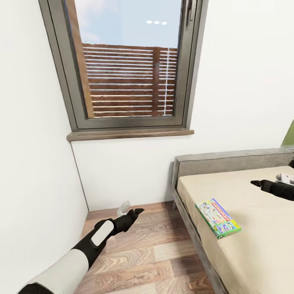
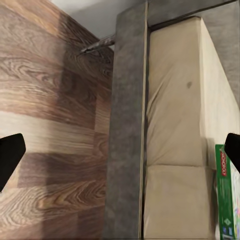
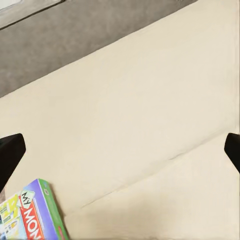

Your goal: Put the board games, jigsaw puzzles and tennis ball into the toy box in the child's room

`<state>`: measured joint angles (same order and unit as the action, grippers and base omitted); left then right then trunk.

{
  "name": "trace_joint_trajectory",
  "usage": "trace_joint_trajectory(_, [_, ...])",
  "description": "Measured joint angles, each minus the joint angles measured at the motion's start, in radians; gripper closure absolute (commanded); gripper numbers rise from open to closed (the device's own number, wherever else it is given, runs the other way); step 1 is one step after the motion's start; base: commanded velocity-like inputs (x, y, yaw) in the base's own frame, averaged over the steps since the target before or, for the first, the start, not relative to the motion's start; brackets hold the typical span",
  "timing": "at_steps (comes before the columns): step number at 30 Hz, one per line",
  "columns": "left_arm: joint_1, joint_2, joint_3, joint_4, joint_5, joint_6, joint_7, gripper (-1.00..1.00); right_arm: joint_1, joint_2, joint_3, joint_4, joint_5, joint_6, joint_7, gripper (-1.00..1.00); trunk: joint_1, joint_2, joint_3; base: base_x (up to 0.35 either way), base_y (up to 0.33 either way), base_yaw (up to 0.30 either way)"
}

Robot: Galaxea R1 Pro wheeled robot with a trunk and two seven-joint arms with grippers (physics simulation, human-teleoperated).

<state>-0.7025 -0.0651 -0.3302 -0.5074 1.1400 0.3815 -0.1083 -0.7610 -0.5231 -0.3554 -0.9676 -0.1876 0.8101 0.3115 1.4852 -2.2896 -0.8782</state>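
- Monopoly board game (image 1: 217,217): flat on the bed (image 1: 253,245), near its left edge.
- Left gripper (image 1: 131,212): spread, empty, over bare wood floor (image 1: 155,253) beside the bed frame.
- Right gripper (image 3: 120,150): spread, empty, above open mattress.

text: "MONO…" partly readable | on: board game (image 3: 31,216) lid, lying on bed (image 3: 140,110)

MONOPOLY board game (image 1: 217,218) on bed (image 1: 261,245)

A bedroom: bed (image 1: 245,245), window (image 1: 126,65), wood floor (image 1: 151,257).
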Motion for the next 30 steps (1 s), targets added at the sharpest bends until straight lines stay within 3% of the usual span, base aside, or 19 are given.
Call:
trace_joint_trajectory(21, [-0.002,0.0,0.001,0.012,-0.001,-0.03,-0.005,-1.0,0.003,0.009,0.001,-0.005,0.0,0.002,0.0,-1.0,0.0,0.0,-0.009,0.0,0.0,-0.268])
trace_joint_trajectory(30, [0.003,0.0,0.001,0.013,0.0,-0.046,-0.005,-1.0,0.004,0.012,0.001,-0.005,-0.001,0.001,-0.001,-1.0,0.0,0.0,-0.011,0.0,0.0,-0.147])
